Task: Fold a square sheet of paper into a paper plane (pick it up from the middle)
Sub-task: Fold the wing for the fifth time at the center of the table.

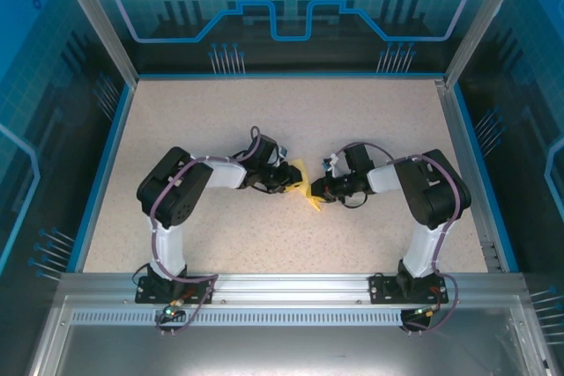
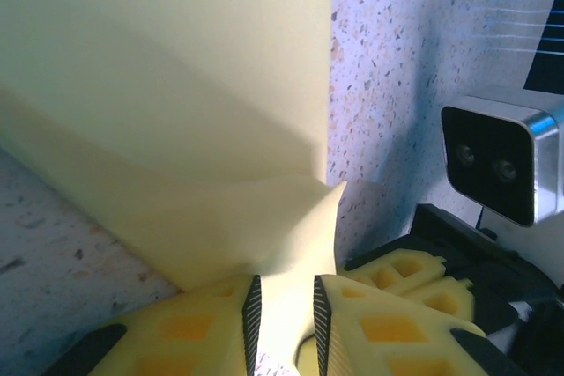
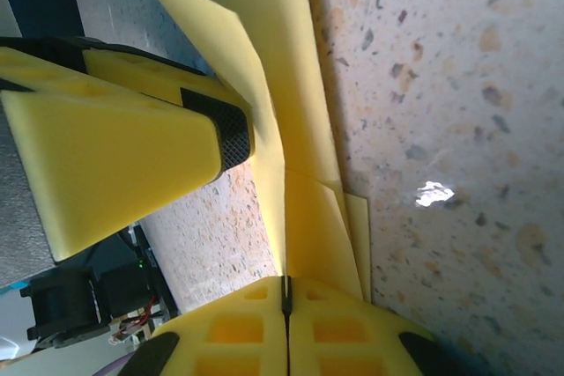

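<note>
Right end effector (image 3: 285, 292) on paper (image 3: 304, 209), edges cropped

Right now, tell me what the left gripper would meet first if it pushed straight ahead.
The paper between the left gripper's open fingers; just beyond it, probably the right gripper facing it, though depth is hard to judge.

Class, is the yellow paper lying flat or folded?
Folded: the paper shows overlapping layers and a crease in the right wrist view.
</note>
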{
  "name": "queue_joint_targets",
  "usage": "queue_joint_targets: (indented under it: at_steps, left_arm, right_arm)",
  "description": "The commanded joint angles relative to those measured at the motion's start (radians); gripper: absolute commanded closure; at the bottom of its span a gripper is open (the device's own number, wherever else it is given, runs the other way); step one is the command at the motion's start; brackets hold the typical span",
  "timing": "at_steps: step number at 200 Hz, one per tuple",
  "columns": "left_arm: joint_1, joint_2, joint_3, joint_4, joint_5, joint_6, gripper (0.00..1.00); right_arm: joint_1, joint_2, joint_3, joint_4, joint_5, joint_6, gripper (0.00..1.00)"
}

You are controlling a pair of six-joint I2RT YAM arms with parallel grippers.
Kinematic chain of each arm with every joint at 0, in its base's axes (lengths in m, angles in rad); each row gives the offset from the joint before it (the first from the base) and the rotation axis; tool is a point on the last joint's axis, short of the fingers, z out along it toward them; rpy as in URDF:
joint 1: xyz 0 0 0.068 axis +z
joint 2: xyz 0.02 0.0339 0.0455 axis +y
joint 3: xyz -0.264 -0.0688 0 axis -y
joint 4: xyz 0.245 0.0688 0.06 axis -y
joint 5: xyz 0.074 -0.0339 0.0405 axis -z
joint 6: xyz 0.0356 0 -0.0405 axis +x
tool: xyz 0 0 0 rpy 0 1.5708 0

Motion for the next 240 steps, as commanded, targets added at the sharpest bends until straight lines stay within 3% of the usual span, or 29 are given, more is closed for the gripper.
queue_joint_targets:
  at_steps: [1, 30, 53, 142, 192, 240]
  left_arm:
    - [-0.003, 0.039, 0.021, -0.128, -0.052, 0.004, 0.72]
    - [-0.002, 0.048, 0.033, -0.165, -0.062, 0.013, 0.72]
    - [-0.001, 0.053, 0.034, -0.166, -0.060, 0.013, 0.73]
    - [-0.002, 0.053, 0.039, -0.171, -0.062, 0.014, 0.73]
    - [-0.002, 0.051, 0.039, -0.173, -0.062, 0.016, 0.73]
    - [-0.002, 0.050, 0.039, -0.173, -0.062, 0.015, 0.73]
  right_arm:
    - [-0.003, -0.018, 0.011, -0.084, 0.022, -0.033, 0.85]
    - [-0.002, -0.072, 0.014, -0.123, 0.010, -0.057, 0.77]
    - [-0.003, -0.108, 0.010, -0.169, 0.015, -0.083, 0.76]
    - [0.006, -0.073, -0.012, -0.244, 0.060, -0.139, 0.92]
    - [0.010, -0.064, -0.012, -0.248, 0.053, -0.155, 0.82]
    - [0.031, -0.064, -0.027, -0.272, 0.065, -0.173, 0.90]
